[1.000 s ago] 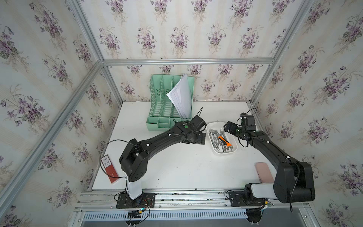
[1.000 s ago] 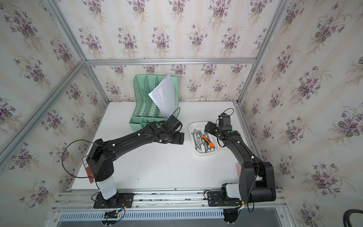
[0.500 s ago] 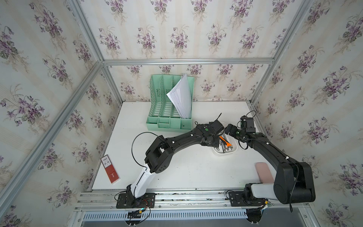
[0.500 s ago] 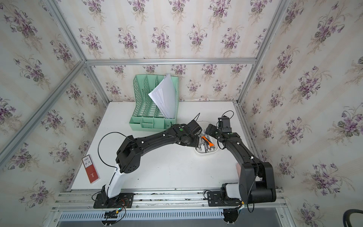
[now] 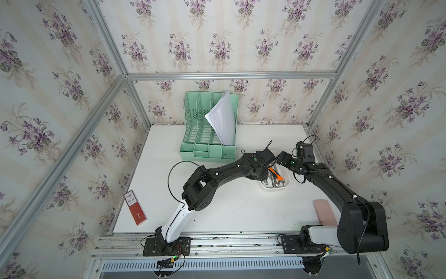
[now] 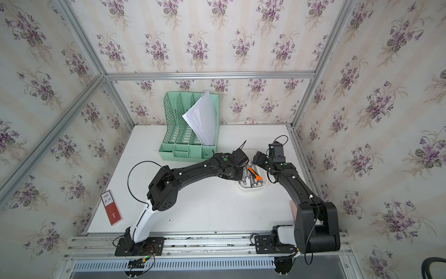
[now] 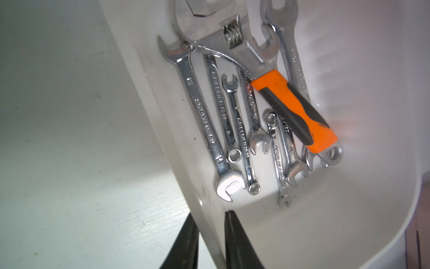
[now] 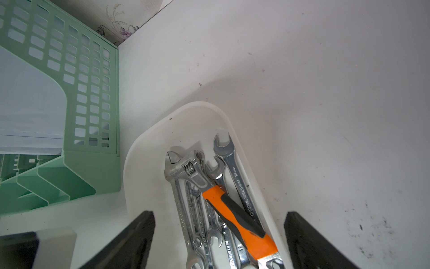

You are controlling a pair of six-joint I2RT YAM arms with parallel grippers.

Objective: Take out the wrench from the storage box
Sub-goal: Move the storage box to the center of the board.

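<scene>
Left gripper (image 7: 209, 221) is closed on the box (image 7: 325, 221) wall. Right gripper (image 8: 220, 213) stands wide open above the box, holding nothing. The wrench (image 7: 290, 109) lies inside the box, at 3 o'clock on the table (image 5: 241, 212).

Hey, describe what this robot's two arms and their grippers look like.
Both the left arm and right arm are chunky matte black links with a white segment near the base, a green dot by each wrist, and thin black cables looping alongside. The left gripper and right gripper have plain black tapering fingers.
</scene>
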